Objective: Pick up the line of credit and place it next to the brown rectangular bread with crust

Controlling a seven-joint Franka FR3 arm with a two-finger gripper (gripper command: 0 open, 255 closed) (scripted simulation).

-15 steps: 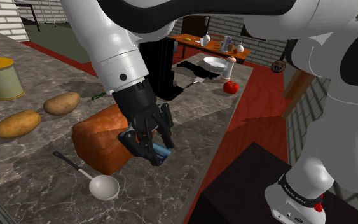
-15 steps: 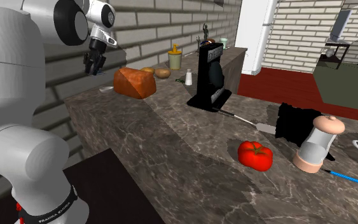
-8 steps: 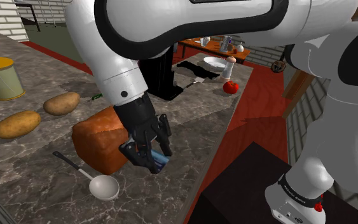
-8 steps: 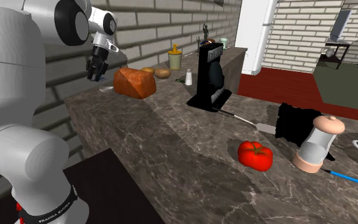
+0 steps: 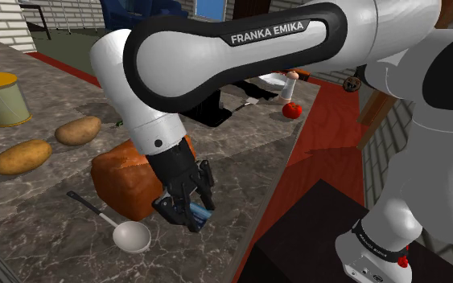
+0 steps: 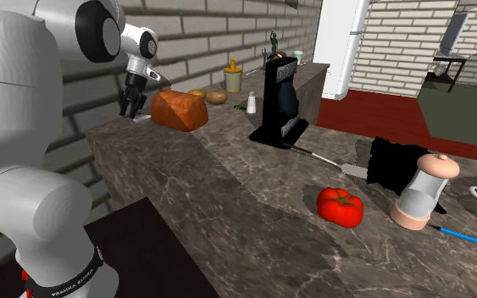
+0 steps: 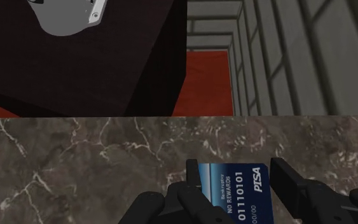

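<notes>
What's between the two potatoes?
Nothing. In the shoulder view, only bare marble counter lies between the nearer potato and the farther potato.

White glossy arm (image 5: 124, 76) shells, rounded and bulky, black curved band (image 5: 216, 60) with white FRANKA EMIKA lettering, dark joints (image 6: 99, 30), all-black two-finger gripper (image 5: 188, 213) with angular housing, black base collar (image 5: 375, 241) bearing small white text, red dot (image 5: 402, 261) beside it
</notes>
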